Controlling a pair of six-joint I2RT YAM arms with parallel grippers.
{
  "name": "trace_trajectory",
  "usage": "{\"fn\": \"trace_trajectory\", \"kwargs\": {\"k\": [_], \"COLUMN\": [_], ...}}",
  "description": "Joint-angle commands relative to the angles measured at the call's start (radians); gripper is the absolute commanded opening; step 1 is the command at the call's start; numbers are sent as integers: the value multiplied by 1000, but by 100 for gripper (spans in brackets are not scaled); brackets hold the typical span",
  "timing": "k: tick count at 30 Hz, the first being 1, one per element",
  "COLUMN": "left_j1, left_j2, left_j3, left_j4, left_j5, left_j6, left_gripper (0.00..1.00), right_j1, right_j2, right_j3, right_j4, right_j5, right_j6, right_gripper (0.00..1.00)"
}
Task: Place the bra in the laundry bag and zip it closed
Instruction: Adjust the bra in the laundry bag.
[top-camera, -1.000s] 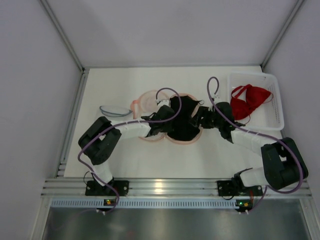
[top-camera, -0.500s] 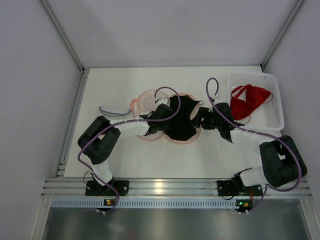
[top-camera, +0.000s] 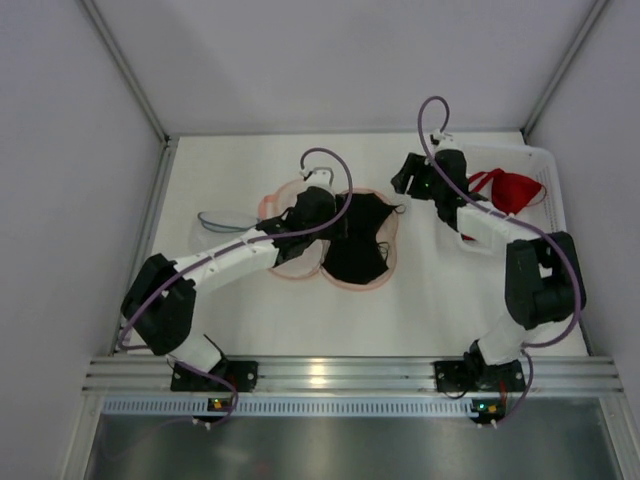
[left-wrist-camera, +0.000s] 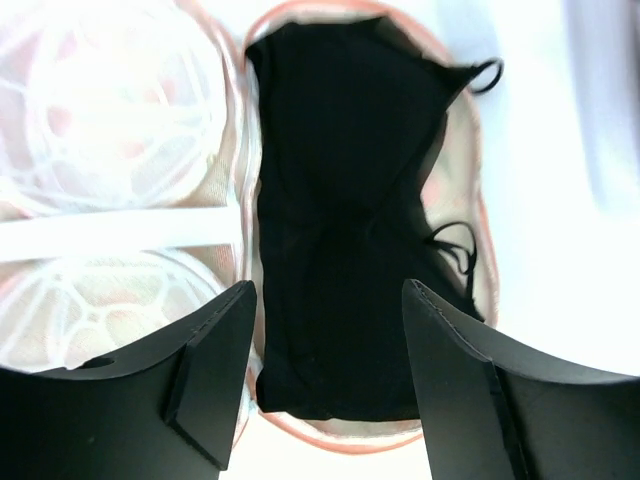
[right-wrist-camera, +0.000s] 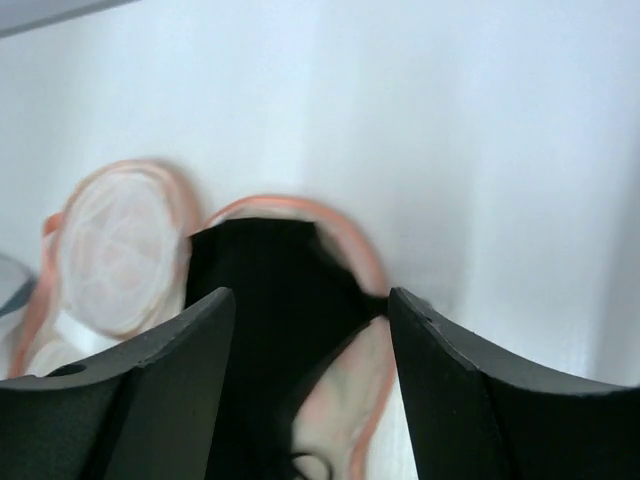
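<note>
The laundry bag (top-camera: 290, 205) lies spread open on the table as two round pink-rimmed mesh halves. A black bra (top-camera: 358, 240) rests in its right half, with a strap loop hanging over the rim. In the left wrist view the black bra (left-wrist-camera: 350, 200) fills the pink rim (left-wrist-camera: 482, 230) beside the white mesh half (left-wrist-camera: 110, 120). My left gripper (top-camera: 322, 215) hovers open over the seam between the halves, with nothing between its fingers. My right gripper (top-camera: 410, 178) is open and raised, back right of the bag. It sees the bra (right-wrist-camera: 260, 290) from afar.
A white basket (top-camera: 555, 215) at the right edge holds a red bra (top-camera: 510, 190). My right arm reaches past its left side. A clear shallow bowl (top-camera: 225, 220) sits left of the bag. Grey walls close in the table on three sides.
My left gripper opened and let go of the black bra, which now lies flat in the bag. My right gripper has lifted off the bag and swung back right toward the basket.
</note>
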Motion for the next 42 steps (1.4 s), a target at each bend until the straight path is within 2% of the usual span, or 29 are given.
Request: {"fn": "trace_trajectory", "kwargs": {"k": [1,5,10,13,18,27,31,34,38,42], "left_j1": [4,4,5,5,7,8,11,13,16,21], "left_j2": [-51,-59,-57,-50,-47,-45,-51,-53,-53,-59], "left_j3": [28,25,25,25,28,28,28,26,25,17], "left_j4": [10,-10,-14,-14,-14,-17,-22,-23,-33,-39], "left_j5": [-47,-61,-58,-52,-50,-44,-58,-55,-58,-66], "left_j6": [50,59,63,65,66,62,51,48,37,28], "left_gripper": [66,67,67,67,67,68,75,79,92,93], "right_j1": [-60,-97,-102,-103,-100,-97,-82,-82,-80,-70], "right_j2": [139,211,224,230,271,317,337,339,331,313], "right_j3": [74,117,105,114,168,180,186,182,163,148], "right_j4": [12,-11,-17,-25,-131,-135,-146,-134,-85,-48], "right_j5": [0,-106,-207,-201,-154,-158,-141,-146,-161,-169], "right_j6": [-81,-179,-256,-253,-227,-182,-181,-170,-155,-143], "right_gripper": [63,55,55,52,48,50,47,32,17,2]}}
